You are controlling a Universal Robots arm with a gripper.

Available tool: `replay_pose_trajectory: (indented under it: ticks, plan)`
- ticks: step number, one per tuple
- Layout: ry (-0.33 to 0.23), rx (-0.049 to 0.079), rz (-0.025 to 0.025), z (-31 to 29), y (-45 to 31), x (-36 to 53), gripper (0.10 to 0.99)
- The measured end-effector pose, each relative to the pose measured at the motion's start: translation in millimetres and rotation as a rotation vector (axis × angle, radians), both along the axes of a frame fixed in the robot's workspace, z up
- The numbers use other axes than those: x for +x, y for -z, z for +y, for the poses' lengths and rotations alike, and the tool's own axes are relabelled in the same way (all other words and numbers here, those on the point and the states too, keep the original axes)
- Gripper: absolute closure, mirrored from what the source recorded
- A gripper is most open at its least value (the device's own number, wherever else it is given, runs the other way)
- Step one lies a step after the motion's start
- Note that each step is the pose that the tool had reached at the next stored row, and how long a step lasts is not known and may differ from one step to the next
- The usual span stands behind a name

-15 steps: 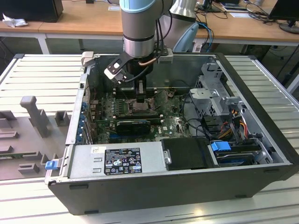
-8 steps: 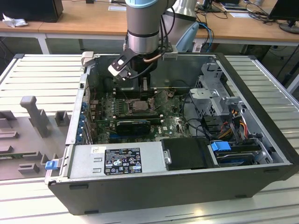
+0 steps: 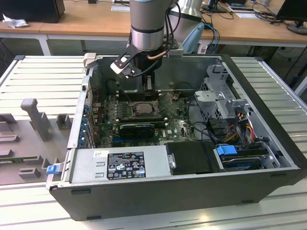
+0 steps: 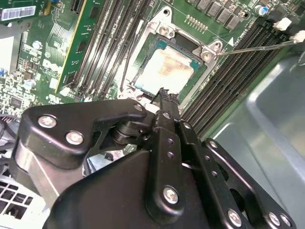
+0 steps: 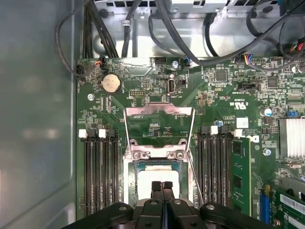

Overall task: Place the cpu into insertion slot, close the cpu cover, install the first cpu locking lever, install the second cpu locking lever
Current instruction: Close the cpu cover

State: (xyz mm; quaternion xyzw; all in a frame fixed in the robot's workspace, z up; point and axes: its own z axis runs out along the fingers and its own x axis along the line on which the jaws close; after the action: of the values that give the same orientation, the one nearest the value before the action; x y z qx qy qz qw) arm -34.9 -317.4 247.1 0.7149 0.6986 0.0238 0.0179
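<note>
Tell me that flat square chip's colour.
Pale silver-beige flat square chip, best in second wrist view.

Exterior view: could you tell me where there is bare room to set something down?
Bare: the ribbed table at the exterior view's right, beside the case. Crowded: the exterior view's left, with a grey fixture, and cables inside the case.

Bright, even room light falls from above. In the second wrist view the cpu [image 4: 164,71] glares pale (almost washed out), while the gripper [image 4: 163,94] nearer the camera sits dark.
</note>
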Motion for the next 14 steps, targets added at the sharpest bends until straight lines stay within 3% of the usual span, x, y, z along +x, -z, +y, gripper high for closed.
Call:
replay_pose_trajectory:
  ticks: [11, 14]
  plan:
    - [0.000, 0.000, 0.0000, 0.0, -4.3, 0.1, 0.980]
    - [0.002, 0.000, 0.0004, -0.1, -4.1, 11.9, 0.980]
